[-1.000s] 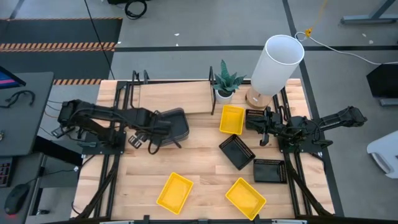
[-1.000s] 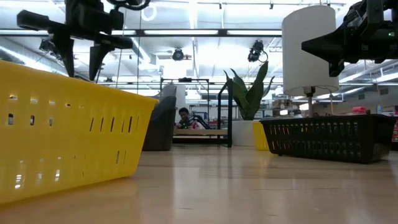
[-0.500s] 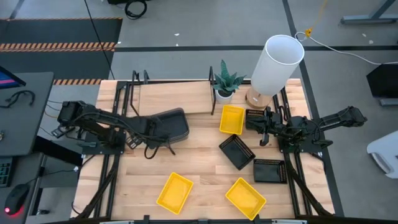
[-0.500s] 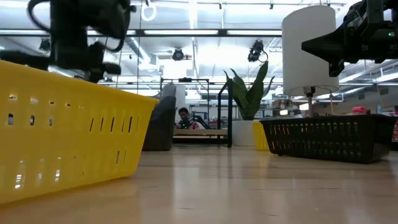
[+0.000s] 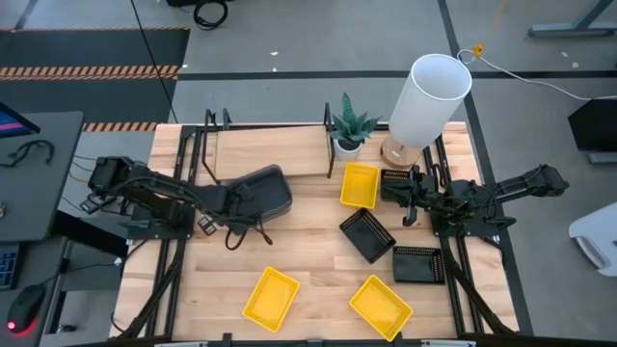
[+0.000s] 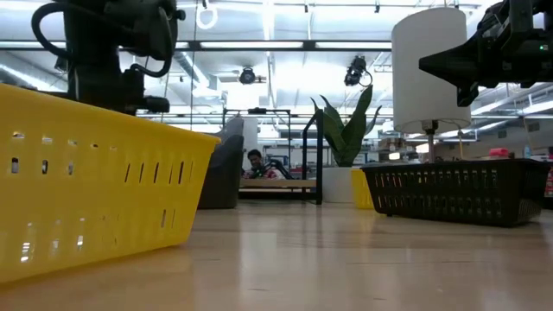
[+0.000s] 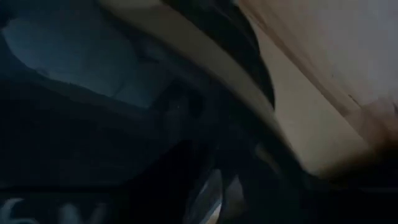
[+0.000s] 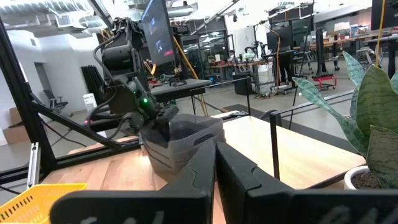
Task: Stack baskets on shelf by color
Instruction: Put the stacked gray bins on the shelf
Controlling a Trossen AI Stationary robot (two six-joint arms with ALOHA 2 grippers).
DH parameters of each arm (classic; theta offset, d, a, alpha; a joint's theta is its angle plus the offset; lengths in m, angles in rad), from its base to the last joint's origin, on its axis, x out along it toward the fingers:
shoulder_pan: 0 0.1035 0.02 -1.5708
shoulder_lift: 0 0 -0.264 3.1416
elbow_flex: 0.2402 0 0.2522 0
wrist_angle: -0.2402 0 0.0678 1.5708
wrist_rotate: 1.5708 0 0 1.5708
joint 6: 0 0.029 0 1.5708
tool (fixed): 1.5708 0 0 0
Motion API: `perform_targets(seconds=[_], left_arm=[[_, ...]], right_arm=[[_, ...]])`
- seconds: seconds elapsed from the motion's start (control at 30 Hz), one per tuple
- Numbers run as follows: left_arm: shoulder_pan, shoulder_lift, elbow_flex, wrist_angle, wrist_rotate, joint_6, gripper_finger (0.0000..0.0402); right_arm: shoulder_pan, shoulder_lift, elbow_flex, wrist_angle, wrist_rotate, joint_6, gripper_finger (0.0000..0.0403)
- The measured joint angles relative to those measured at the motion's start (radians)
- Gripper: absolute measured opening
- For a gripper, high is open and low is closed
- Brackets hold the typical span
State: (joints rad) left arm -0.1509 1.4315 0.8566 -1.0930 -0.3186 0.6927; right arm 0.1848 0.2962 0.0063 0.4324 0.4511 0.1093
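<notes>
A stack of dark grey baskets (image 5: 272, 191) (image 8: 183, 146) stands on the wood at the table's left middle, near the shelf (image 5: 280, 149). My left gripper (image 5: 234, 204) (image 8: 155, 121) points steeply down at the stack's left end and is closing on it. One yellow basket (image 5: 360, 185) sits beside the plant; two more yellow baskets (image 5: 271, 296) (image 5: 380, 306) lie near the front edge. Black mesh baskets (image 5: 366, 234) (image 5: 417, 263) (image 5: 395, 183) lie at the right. My right gripper (image 5: 410, 207) (image 8: 216, 163) waits shut and level above the table's right side. My left gripper meets the top grey basket at the rim of its left end wall (image 8: 149, 132), coming from above and slanting toward the table's right. Its own body hides the fingertips, so how the fingers sit on the wall cannot be told. The stack's bottom rests on the wood.
A potted plant (image 5: 349, 130) and a tall white lamp (image 5: 429, 96) stand at the back. Black wire frames (image 5: 193, 159) (image 5: 439, 173) flank the board. A person sits far off in the room (image 6: 256, 162). Bare wood lies at the centre front (image 5: 318, 260).
My left gripper has come down onto the left end of the grey stack and dropped behind the near yellow basket in the low view. The grey stack's outline has turned a little in the high view.
</notes>
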Motion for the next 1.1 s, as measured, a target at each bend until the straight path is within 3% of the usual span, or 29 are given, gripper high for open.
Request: perform_targets(seconds=[0.33,0.73,1.1], left_arm=[[-0.037,0.003,0.047,0.031,0.103,-0.011,0.0017],[-0.079,0.003,0.162,0.022,0.18,-0.238,0.0018],[-0.032,0.003,0.406,-0.027,0.197,-0.657,0.002]], right_arm=[[0.0,0.0,0.0,0.0,0.0,0.0,0.0019],[0.0,0.0,0.0,0.0,0.0,0.0,0.0019],[0.0,0.0,0.0,0.0,0.0,0.0,0.0019]])
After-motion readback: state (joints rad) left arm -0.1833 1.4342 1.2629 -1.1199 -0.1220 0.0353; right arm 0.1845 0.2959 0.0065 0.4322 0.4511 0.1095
